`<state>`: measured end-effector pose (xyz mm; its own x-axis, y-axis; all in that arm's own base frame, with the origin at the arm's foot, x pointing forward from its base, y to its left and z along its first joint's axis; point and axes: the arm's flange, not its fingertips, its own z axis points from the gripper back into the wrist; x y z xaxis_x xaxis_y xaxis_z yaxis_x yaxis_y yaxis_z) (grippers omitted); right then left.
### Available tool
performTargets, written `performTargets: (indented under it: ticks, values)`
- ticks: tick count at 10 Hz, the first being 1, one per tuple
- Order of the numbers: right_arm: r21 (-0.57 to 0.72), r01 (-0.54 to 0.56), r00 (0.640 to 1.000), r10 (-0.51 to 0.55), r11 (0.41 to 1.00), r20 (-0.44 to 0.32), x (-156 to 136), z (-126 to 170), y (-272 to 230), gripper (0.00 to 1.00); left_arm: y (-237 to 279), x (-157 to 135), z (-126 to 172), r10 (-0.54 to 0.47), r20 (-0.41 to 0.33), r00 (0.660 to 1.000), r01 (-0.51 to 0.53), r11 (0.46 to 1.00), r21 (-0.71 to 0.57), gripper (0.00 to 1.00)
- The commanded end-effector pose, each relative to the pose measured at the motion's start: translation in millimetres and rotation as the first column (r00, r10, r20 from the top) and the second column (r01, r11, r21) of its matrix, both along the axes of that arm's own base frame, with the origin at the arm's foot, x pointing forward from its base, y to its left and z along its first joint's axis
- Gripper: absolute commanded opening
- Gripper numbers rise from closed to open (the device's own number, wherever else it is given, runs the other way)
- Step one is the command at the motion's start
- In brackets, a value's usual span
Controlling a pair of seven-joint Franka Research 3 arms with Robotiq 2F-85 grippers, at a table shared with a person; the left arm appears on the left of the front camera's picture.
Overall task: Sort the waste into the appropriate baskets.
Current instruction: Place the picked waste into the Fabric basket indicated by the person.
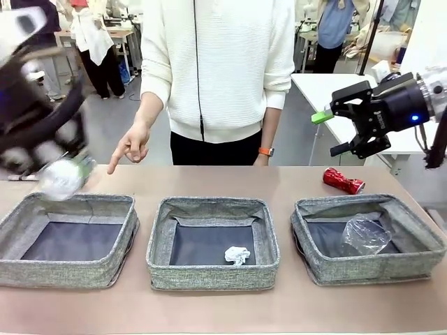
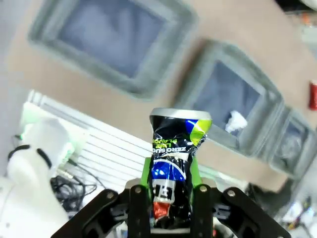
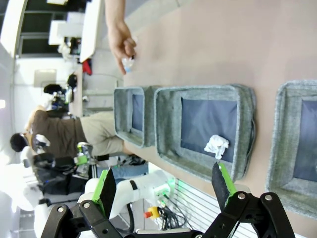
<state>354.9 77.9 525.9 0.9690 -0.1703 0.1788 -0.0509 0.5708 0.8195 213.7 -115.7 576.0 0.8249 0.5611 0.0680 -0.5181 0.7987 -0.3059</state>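
Note:
My left gripper [image 2: 171,171] is shut on a crushed dark printed can [image 2: 176,144], held high over the table. In the front view that gripper [image 1: 66,176] is motion-blurred above the far rim of the left basket [image 1: 70,202]. The middle basket [image 1: 209,204] holds a crumpled white paper ball [image 1: 237,255]. A clear plastic bag [image 1: 364,234] lies in the right basket [image 1: 363,202]. Behind it on the table lies a crushed red can [image 1: 342,180]. My right gripper [image 1: 332,132] hangs open and empty above the far right; in its own view [image 3: 163,181] it looks down on the paper ball [image 3: 217,146].
A person in a white sweater stands at the far side, one hand [image 1: 129,150] pointing down near the left basket. A white side table [image 1: 328,87] stands behind at the right. Bare tabletop runs in front of and behind the baskets.

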Motion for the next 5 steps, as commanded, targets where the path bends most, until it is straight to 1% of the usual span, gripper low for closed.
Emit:
performTargets:
  ticks: [1,2,3,4,5]
  values:
    - [-0.006,0.007,1.0,-0.007,1.0,-0.015,0.0,3.5,0.8,1.0,43.2,-22.9,-21.5,0.169,0.079,0.982,-0.173,0.984,0.042,0.32]
    - [-0.006,0.007,1.0,-0.007,1.0,-0.015,0.0,3.5,0.8,1.0,61.5,-16.3,-36.3,0.175,0.111,0.978,-0.174,0.985,-0.017,0.32]
    - [-0.006,0.007,1.0,-0.007,1.0,-0.015,0.0,3.5,0.8,1.0,74.6,-2.0,-48.2,0.154,0.157,0.976,-0.142,0.986,-0.085,0.32]
    - [-0.006,0.007,1.0,-0.007,1.0,-0.015,0.0,3.5,0.8,1.0,81.4,14.1,-54.5,0.124,0.171,0.977,-0.1,0.985,-0.143,0.32]
    - [-0.006,0.007,1.0,-0.007,1.0,-0.015,0.0,3.5,0.8,1.0,87.8,32.5,-63.7,0.1,0.15,0.984,-0.074,0.983,-0.168,0.32]
